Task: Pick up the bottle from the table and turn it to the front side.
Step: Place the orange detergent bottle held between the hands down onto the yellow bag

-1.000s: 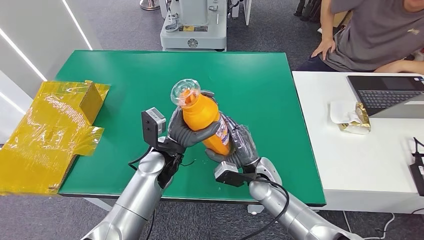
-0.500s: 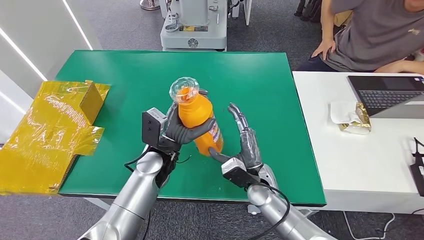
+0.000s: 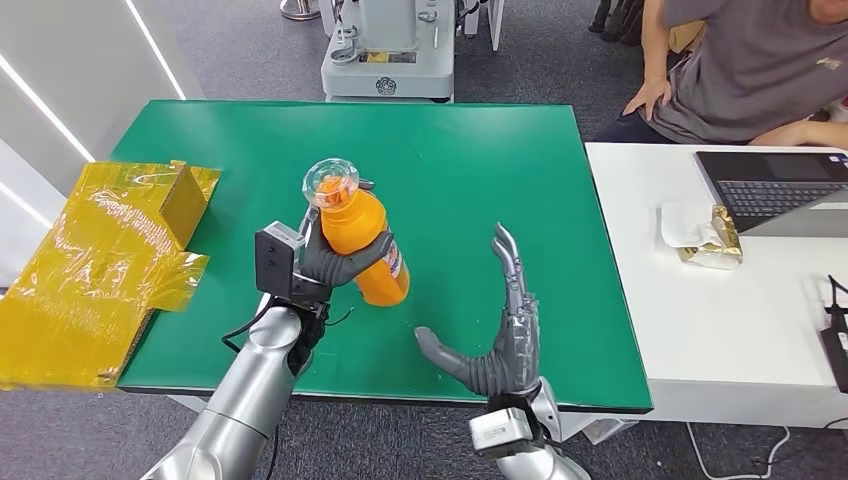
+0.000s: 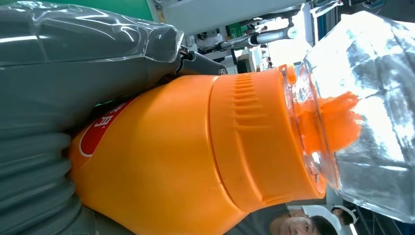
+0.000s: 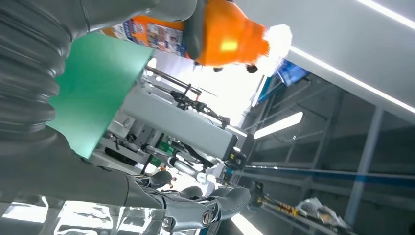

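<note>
An orange bottle (image 3: 366, 243) with a clear cap (image 3: 332, 184) is held tilted above the green table (image 3: 480, 160), its cap pointing up and toward the far left. My left hand (image 3: 330, 262) grips its body from the left side. In the left wrist view the orange bottle (image 4: 195, 156) and its clear cap (image 4: 372, 112) sit close against the hand. My right hand (image 3: 500, 335) is open with fingers spread, to the right of the bottle and apart from it. The right wrist view looks past the right hand (image 5: 195, 210) at the orange bottle (image 5: 215, 29).
Yellow crinkled wrapping and a box (image 3: 110, 260) lie at the table's left edge. A white desk (image 3: 730, 300) on the right carries a laptop (image 3: 770, 185) and a gold packet (image 3: 712, 240). A person (image 3: 740, 70) sits behind it. A grey machine (image 3: 388, 50) stands beyond the table.
My right hand has let go of the bottle and drawn back toward me, fingers spread. My left hand has carried the bottle to the left.
</note>
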Tool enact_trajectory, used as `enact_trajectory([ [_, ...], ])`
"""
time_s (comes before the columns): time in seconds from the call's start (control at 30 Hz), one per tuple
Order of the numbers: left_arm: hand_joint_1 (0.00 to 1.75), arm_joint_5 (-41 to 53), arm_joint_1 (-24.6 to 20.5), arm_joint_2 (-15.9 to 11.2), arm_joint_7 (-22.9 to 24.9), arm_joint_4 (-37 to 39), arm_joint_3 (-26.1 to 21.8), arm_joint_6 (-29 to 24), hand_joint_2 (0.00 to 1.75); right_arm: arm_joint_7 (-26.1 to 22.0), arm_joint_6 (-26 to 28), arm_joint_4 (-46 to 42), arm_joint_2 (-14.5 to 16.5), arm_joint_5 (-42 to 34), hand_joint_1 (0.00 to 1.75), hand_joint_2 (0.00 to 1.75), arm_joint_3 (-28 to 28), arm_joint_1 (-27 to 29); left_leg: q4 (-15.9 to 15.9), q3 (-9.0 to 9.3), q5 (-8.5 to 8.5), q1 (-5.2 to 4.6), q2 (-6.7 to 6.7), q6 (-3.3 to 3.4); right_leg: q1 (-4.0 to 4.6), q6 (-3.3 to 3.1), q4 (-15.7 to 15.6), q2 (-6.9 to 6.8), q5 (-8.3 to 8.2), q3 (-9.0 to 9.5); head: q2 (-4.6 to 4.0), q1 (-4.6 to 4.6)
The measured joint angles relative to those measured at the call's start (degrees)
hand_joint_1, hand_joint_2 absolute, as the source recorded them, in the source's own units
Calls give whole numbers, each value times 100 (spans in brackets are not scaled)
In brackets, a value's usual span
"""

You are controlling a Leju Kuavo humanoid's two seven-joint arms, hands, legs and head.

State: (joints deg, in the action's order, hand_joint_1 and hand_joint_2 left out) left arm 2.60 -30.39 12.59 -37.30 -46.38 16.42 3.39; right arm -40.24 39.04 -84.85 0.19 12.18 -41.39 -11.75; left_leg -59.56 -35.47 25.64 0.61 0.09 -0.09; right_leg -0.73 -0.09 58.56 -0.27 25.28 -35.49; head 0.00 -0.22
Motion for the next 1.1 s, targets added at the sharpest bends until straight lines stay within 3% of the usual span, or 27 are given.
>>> enact_trajectory([
  [0.2,175,56,-47,-69,-120,0,-78,-106,175,1,-1,-783,-1,80,0,175,-1,398,0,1,0,0,1,0,0,0,0,1,0,0,0,0],
  [0.43,175,119,-97,-129,-178,1,-115,-243,175,2,-2,-1097,-2,91,0,175,-1,596,0,1,0,1,1,0,0,0,1,1,0,0,0,1],
  [0.5,175,386,-98,-172,-227,-33,-121,-687,175,2,-2,-1151,-2,131,0,175,-1,691,1,1,0,1,2,-1,1,0,1,2,0,0,0,1],
  [0.6,175,1348,-188,-352,-225,-177,-122,-1964,175,2,-2,-1173,-1,254,0,175,-1,822,1,1,-1,2,6,-1,2,-1,2,6,0,-2,0,1],
  [0.7,175,3353,-569,-731,238,-208,-64,-3430,175,2,-2,-1155,2,276,0,175,-1,892,1,1,-4,5,5,-6,4,-5,4,4,1,-6,0,1],
  [0.77,175,4926,-985,-1045,739,-85,57,-3944,175,2,-2,-1136,13,276,0,175,0,936,1,1,-9,6,1,-12,5,-7,7,1,0,-6,0,2],
  [0.93,175,7756,-1911,-1723,2130,545,584,-4039,175,2,-2,-1118,43,297,0,175,6,1070,2,5,-13,5,18,-18,4,-17,10,20,-7,-7,0,1],
  [1.1,175,8411,-2352,-2238,2960,1098,1235,-3889,175,2,-2,-1060,40,268,0,175,-18,1080,3,5,-12,5,22,-19,4,-17,10,26,-7,-9,0,2],
])
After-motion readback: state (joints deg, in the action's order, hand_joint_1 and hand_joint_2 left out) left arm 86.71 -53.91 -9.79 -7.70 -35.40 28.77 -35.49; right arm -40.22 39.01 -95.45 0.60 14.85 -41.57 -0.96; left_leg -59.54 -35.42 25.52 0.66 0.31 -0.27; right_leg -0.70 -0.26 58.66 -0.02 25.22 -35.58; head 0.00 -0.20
